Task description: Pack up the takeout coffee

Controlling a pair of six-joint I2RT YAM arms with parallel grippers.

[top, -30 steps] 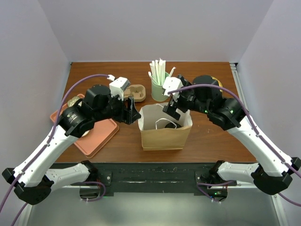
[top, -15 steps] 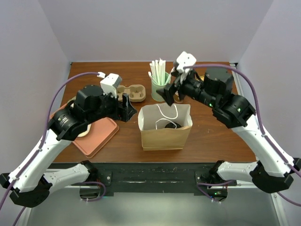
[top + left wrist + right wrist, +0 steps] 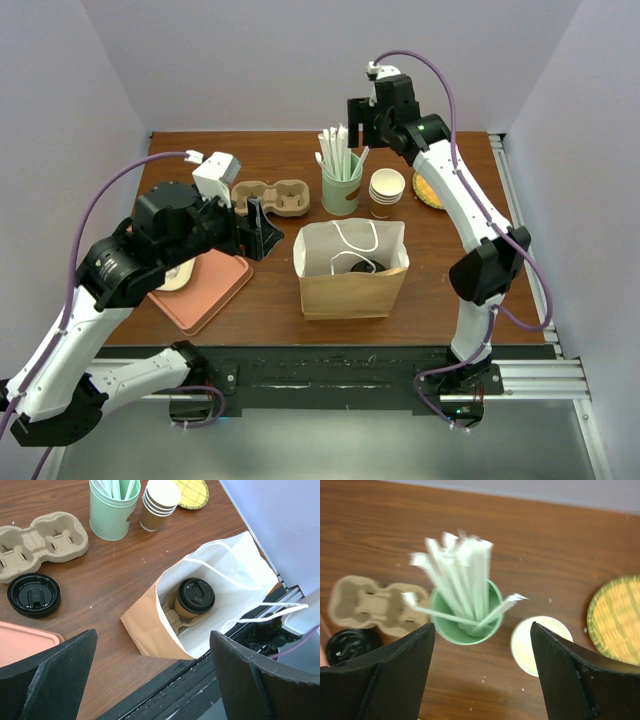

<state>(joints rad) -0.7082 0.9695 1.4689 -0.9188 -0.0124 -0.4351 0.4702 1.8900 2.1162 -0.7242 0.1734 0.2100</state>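
Note:
The takeout coffee [image 3: 195, 597], a brown cup with a black lid, stands upright inside the open paper bag [image 3: 145, 625], in a cardboard holder at the bottom. From above, only its lid [image 3: 362, 266] shows inside the bag [image 3: 350, 290]. My left gripper [image 3: 262, 228] hangs open to the left of the bag, apart from it. In the left wrist view the left gripper [image 3: 152, 645] has nothing between its fingers. My right gripper [image 3: 366, 118] is raised high over the back of the table. It is open [image 3: 482, 630] and empty.
A green cup of wrapped straws [image 3: 340, 185] and a stack of white-topped cups [image 3: 387, 190] stand behind the bag. A cardboard cup carrier [image 3: 272, 197] and loose black lids [image 3: 34, 595] lie to the left, by a pink tray [image 3: 205, 290]. A yellow woven disc [image 3: 428, 188] lies at the back right.
My right gripper has swung down and back from over the bag to above the straws. My left gripper has pulled away leftward from the bag's edge and opened wider.

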